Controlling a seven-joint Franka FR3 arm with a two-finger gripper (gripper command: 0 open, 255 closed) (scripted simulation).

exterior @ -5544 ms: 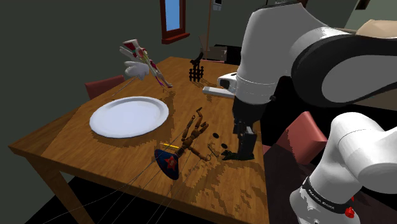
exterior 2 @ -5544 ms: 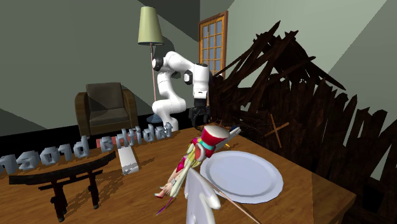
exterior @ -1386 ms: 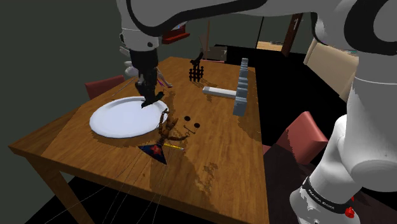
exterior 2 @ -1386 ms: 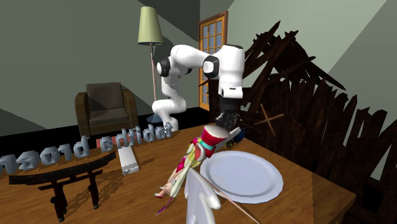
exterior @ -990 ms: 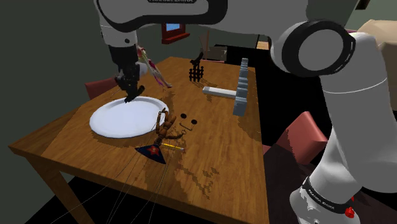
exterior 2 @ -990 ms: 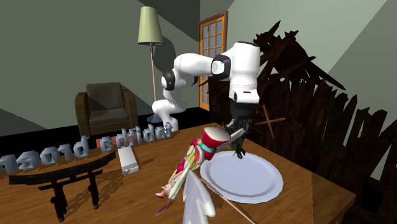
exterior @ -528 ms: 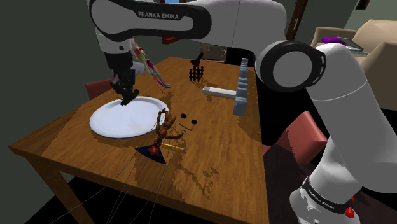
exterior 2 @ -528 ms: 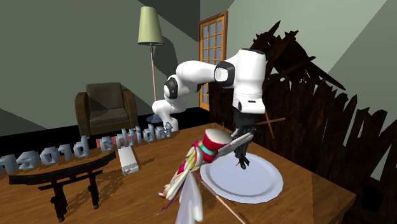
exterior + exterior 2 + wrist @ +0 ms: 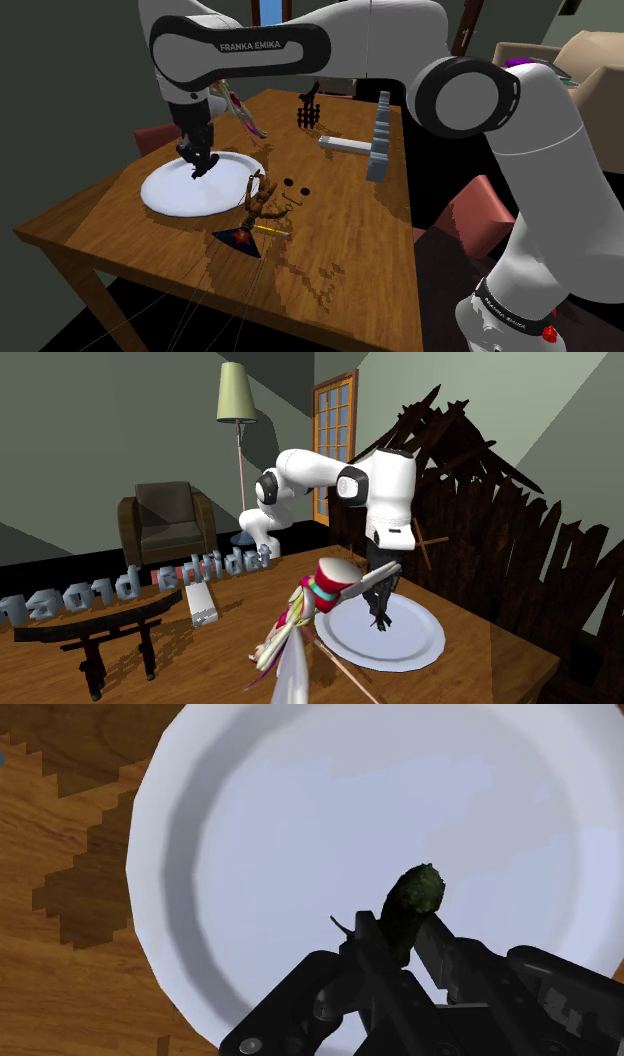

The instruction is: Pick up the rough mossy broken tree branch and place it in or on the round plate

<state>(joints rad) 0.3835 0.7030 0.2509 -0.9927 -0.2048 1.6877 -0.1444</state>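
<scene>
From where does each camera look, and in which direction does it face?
Shoulder view: beside the white arm, looking down over the wooden table toward the white plate; the arm arches across to the hand.
Second exterior view: across the table, facing the arm over the plate.
Wrist view: on the hand, looking down at the plate; its black fingers clasp a mossy branch.
All three share the plate and the hand.

Lower end of mossy branch (image 9: 411,900) (between the jaws) hidden
</scene>
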